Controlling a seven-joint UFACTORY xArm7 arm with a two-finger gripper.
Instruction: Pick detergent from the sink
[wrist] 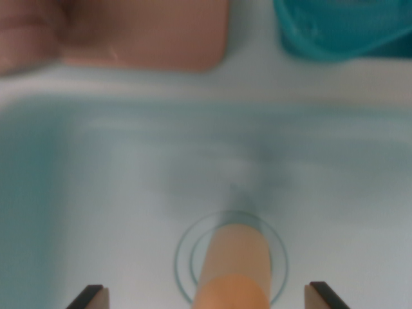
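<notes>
Wrist view: smooth pale sink (pixel 96 193), blurred, with a ringed drain (pixel 183 257); on it stands the detergent (pixel 233 267), a rounded orange-tan bottle, at bottom centre. Tool (pixel 212 299) spread wide, dark-edged fingertips (pixel 90 297) flanking the bottle without touching, pointing down into the basin. On the surface beyond the rim: a pink rounded slab (pixel 148 35) and a teal plastic container (pixel 341 29).

The sink (pixel 96 193) fills most of the wrist view, and the detergent bottle (pixel 233 270) lies in it at the bottom centre, over the drain ring (pixel 183 248). Two fingertips (pixel 91 297) flank the bottle — one each side. Beyond the sink's far rim sit a board (pixel 148 35) at left and a basin (pixel 341 29) at right — close together.
</notes>
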